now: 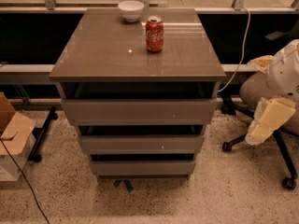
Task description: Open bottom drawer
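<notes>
The bottom drawer [142, 167] is the lowest and narrowest of three grey-brown glossy fronts in the cabinet [138, 50], just above the floor. Its plain front sits back under the middle drawer [141, 144], with a dark gap above it. The top drawer [138, 111] is the widest. My gripper [267, 121], a cream-coloured end on the white arm [286, 69], hangs at the right edge of the camera view. It is well to the right of the cabinet, at about top-drawer height, and touches nothing.
A red cola can [154, 33] and a white bowl [131, 10] stand on the cabinet top. An office chair [261, 92] with wheeled legs is behind my arm at the right. A cardboard box [11, 134] and a cable lie at the left.
</notes>
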`<state>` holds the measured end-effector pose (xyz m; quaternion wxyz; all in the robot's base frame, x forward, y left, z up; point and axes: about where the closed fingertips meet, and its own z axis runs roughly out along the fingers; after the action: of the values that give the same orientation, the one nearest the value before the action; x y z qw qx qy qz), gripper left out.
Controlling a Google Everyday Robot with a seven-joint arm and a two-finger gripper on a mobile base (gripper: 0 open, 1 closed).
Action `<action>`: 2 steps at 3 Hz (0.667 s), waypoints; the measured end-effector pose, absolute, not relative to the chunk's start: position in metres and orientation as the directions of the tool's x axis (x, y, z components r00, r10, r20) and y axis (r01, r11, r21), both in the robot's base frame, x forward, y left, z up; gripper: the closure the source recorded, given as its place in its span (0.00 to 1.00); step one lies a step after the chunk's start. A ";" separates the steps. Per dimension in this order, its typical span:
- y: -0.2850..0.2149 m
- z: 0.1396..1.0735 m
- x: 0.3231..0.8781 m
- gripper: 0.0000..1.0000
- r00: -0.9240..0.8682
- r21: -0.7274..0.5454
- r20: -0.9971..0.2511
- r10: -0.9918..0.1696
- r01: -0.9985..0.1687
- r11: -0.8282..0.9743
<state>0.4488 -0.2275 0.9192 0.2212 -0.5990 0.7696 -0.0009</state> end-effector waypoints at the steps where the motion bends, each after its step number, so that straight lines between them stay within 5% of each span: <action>1: -0.227 0.919 0.449 0.00 -0.184 -0.267 -0.339 -0.922 -0.922 0.282; 2: -0.224 0.916 0.443 0.00 -0.170 -0.277 -0.317 -0.933 -0.924 0.263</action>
<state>0.4431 -0.2236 0.9162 0.2154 -0.6071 0.7648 -0.0100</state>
